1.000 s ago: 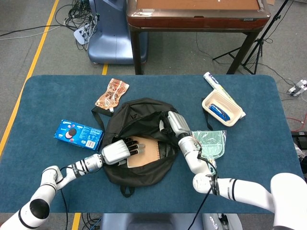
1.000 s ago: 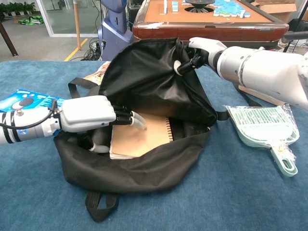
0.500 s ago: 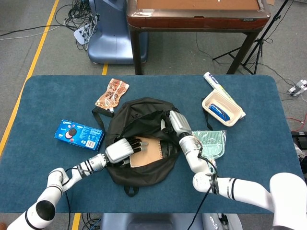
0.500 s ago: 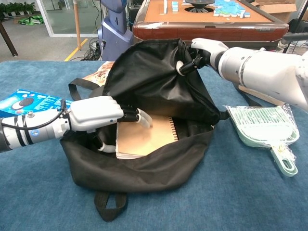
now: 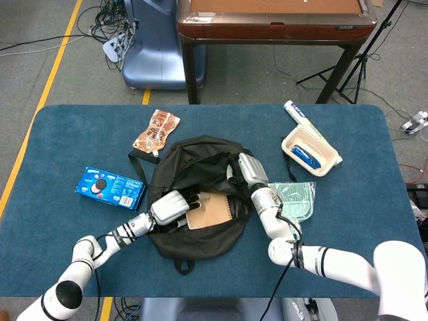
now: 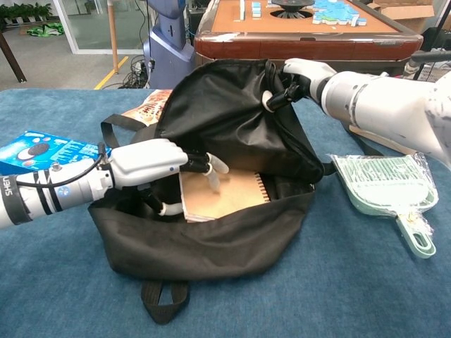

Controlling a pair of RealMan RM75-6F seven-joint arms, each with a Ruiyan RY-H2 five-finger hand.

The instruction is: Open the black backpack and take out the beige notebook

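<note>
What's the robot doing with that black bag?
It is getting a notebook out. The right hand holds up the flap of the open black backpack. The left hand reaches inside, with fingers on the beige notebook, which lies inside the bag and is not out yet.

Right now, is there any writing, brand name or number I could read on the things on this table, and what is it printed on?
Blue biscuit box: shows a dark round biscuit, but the lettering is too small to read.
Brown snack packet: print blurred, unreadable.
Left arm's wrist: vertical dark letters, cut off at the edge, not clearly readable.
Beige notebook, black backpack, green dustpan: no text visible.
</note>
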